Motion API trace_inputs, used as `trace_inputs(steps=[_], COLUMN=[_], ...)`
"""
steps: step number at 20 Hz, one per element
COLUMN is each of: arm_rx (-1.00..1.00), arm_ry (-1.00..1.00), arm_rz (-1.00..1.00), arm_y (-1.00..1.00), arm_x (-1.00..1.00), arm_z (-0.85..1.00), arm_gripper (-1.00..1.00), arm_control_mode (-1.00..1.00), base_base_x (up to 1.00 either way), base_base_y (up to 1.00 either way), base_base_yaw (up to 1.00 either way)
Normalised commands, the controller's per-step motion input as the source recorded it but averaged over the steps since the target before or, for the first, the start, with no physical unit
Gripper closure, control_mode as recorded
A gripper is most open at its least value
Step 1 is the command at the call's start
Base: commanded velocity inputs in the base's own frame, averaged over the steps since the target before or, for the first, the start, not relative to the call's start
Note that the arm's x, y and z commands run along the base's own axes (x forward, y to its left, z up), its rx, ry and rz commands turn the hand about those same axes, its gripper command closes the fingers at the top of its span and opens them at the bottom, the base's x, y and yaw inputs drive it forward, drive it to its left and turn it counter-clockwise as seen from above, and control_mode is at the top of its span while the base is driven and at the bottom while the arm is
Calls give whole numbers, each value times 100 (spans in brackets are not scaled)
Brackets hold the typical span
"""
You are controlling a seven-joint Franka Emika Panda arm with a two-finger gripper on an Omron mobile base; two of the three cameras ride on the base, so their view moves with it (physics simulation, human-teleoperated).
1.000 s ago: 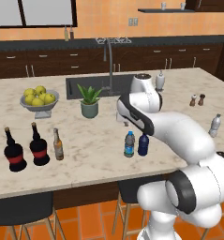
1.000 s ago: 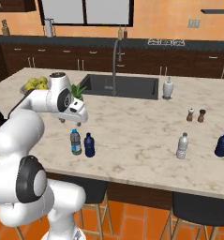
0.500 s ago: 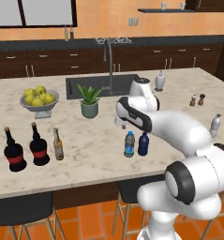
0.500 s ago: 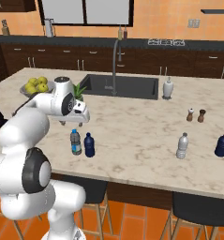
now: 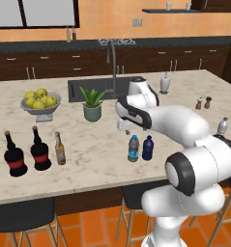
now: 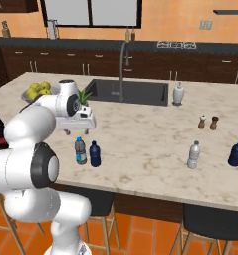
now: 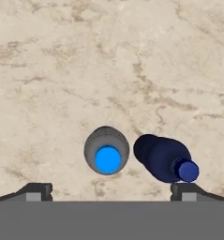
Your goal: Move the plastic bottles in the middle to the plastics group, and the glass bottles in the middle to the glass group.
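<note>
Two plastic bottles, the clear bottle (image 7: 107, 150) and the dark blue bottle (image 7: 164, 158), are standing side by side mid-bench as the hand (image 7: 111, 191), fingers spread wide and empty, is settling directly over them. Far left, the amber bottle (image 5: 60, 148) is already standing beside the black bottles (image 5: 26, 154).

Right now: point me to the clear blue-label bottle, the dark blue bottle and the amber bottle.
clear blue-label bottle (image 5: 133, 149): left base view, on its label.
dark blue bottle (image 5: 148, 149): left base view, on its body.
amber bottle (image 5: 60, 152): left base view, on its pale label, beside the black bottles.
</note>
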Motion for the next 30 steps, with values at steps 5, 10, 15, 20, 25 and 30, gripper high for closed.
trace_inputs(steps=[5,10,15,20,25,30], arm_rx=[3,2,0,0,0,0], arm_ry=[-18,-22,-12,1,0,-2], arm_rz=[2,3,4,4,4,0], arm_y=[0,0,0,0,0,0], arm_x=[0,-1,-9,30,15,-30], arm_z=[-52,-37,0,0,-3,0], arm_gripper=[-100,-100,-100,-100,-100,-100], arm_control_mode=[-100,-100,-100,-100,-100,-100], base_base_x=[0,0,0,0,0,0], base_base_y=[0,0,0,0,0,0], base_base_yaw=[0,0,0,0,0,0])
